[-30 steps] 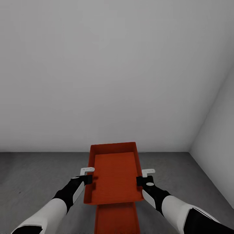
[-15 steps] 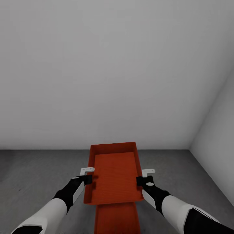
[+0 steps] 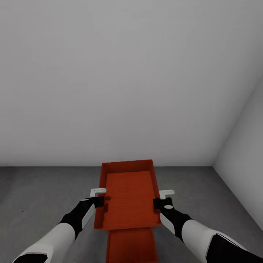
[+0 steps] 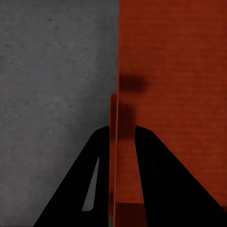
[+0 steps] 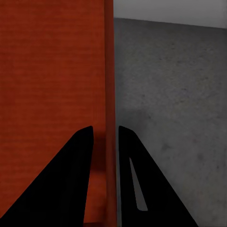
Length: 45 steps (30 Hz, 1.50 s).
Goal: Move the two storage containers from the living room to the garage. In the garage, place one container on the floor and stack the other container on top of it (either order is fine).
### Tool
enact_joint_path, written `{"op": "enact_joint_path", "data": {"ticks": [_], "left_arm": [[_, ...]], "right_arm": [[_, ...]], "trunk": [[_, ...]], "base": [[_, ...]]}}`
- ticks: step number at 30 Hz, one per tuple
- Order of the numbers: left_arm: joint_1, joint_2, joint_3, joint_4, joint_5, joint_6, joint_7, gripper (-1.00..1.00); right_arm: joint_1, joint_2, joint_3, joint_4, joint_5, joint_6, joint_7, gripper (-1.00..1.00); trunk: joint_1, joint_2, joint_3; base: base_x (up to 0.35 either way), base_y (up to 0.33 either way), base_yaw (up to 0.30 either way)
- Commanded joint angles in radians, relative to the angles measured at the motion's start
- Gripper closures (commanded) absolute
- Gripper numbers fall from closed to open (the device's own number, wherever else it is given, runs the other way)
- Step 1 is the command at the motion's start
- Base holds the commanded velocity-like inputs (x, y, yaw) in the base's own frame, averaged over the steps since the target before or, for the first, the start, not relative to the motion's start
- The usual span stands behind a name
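Room: dark grey speckled concrete floor [image 3: 44,197] lies open on both sides, ending at plain grey-white walls [image 3: 120,80] ahead and at right.

Upper orange-red rectangular ribbed bin [image 3: 128,195]: held level above the floor, nothing inside.

Left gripper [image 4: 118,135]: fingers clamped on its thin left wall.

Right gripper [image 5: 105,135]: fingers clamped on its right wall.

Second orange-red bin [image 3: 132,245]: directly beneath, nearer the robot.
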Motion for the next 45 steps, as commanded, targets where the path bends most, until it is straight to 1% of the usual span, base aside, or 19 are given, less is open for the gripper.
{"op": "enact_joint_path", "data": {"ticks": [1, 45], "left_arm": [[0.0, 0.005, 0.007, -0.001, 0.013, 0.007, 0.015, 1.0], [0.0, 0.005, 0.007, -0.001, 0.013, 0.007, 0.015, 1.0]], "right_arm": [[-0.001, -0.013, -0.047, -0.005, 0.013, -0.003, -0.014, 1.0], [-0.001, -0.014, -0.047, -0.003, 0.014, -0.002, -0.014, 1.0]], "trunk": [[0.0, -0.001, -0.003], [0.0, -0.001, -0.073]], "base": [[0.0, 0.0, 0.0], [0.0, 0.0, 0.0]]}}
